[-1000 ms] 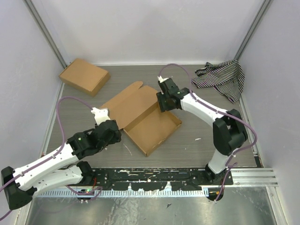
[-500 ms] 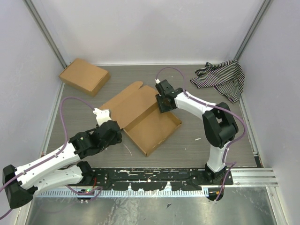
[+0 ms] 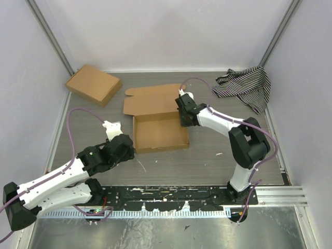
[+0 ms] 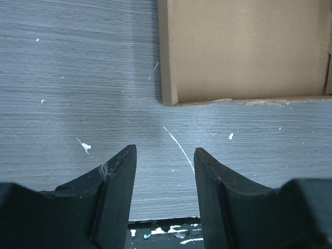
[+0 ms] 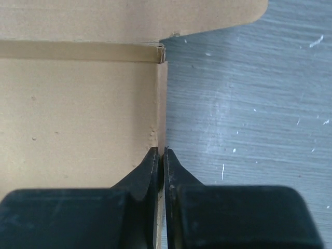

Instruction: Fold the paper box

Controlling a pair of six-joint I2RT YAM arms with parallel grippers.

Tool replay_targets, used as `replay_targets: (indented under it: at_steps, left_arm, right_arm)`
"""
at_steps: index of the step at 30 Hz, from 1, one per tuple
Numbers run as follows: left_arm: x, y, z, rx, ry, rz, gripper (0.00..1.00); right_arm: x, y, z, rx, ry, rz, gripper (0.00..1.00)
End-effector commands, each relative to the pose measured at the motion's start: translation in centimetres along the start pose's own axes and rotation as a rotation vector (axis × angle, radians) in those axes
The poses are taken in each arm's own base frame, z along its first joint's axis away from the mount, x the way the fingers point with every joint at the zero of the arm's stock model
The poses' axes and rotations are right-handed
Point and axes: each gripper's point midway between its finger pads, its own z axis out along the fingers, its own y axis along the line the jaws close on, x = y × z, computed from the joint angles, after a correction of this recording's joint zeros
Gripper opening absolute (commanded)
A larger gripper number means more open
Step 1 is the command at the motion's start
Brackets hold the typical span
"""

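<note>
The paper box [image 3: 158,132] lies at mid-table as a shallow open tray, its lid [image 3: 153,101] spread flat behind it. My right gripper [image 3: 184,120] is shut on the tray's right wall. In the right wrist view the thin wall [image 5: 161,104] runs straight into the closed fingertips of the right gripper [image 5: 161,151], with the tray floor [image 5: 78,119] to its left. My left gripper [image 3: 127,147] stands open over bare table, just short of the tray's front left corner. Nothing sits between the fingers of the left gripper [image 4: 165,153], and the box [image 4: 244,52] lies ahead of them.
A second, closed brown cardboard box [image 3: 94,84] sits at the back left. A striped cloth [image 3: 245,85] lies crumpled in the back right corner. A black rail [image 3: 171,194] runs along the near edge, and walls enclose the table.
My right gripper has shut on the tray's right wall. The box has turned from a diagonal lie to square with the table. The left arm has hardly moved.
</note>
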Motion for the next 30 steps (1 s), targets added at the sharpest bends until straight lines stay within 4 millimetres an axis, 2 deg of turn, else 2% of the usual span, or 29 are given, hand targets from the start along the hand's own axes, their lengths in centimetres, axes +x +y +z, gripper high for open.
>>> replay_targets:
  at_steps: [1,6,7,11,13,15,17,22,25,28,30]
  left_arm:
    - [-0.7,-0.2,0.3,-0.016,-0.022,0.006,0.55]
    - [-2.4,-1.2,0.7,-0.035,-0.054,0.058,0.58]
    - [-2.9,-1.4,0.8,-0.039,-0.056,0.064,0.58]
    - [-4.9,-2.3,1.8,-0.045,-0.044,0.07,0.64]
    - [-6.1,-2.4,2.4,-0.048,-0.05,0.054,0.67]
    - [-7.1,-2.5,2.9,-0.028,-0.062,0.025,0.73]
    - [-8.2,-2.7,3.1,0.017,-0.077,-0.022,0.77]
    - [-10.6,-1.8,4.3,0.082,-0.07,-0.13,0.83]
    - [-11.3,-1.3,5.6,0.112,-0.025,-0.183,0.83]
    - [-11.5,-1.2,7.5,0.159,0.032,-0.242,0.82]
    - [-11.4,-1.1,8.7,0.171,0.058,-0.258,0.81]
  right_arm:
    - [3.8,-1.3,-1.1,0.023,0.049,0.11,0.01]
    - [6.8,-2.2,-2.6,0.012,0.047,0.186,0.01]
    - [7.4,-1.9,-3.0,-0.016,0.053,0.207,0.01]
    - [8.5,-1.7,-4.4,-0.066,0.034,0.262,0.04]
    - [8.7,-2.0,-4.8,-0.062,0.023,0.266,0.1]
    - [8.5,-2.1,-5.2,-0.065,0.011,0.258,0.21]
    - [8.3,-2.3,-5.6,-0.063,0.001,0.25,0.38]
    - [5.8,-4.2,-7.5,0.019,-0.096,0.25,0.74]
    - [3.1,-5.3,-8.8,0.046,-0.166,0.259,0.87]
    - [-0.2,-6.5,-9.7,0.058,-0.22,0.283,0.93]
    - [-1.7,-7.3,-9.4,0.05,-0.224,0.299,0.96]
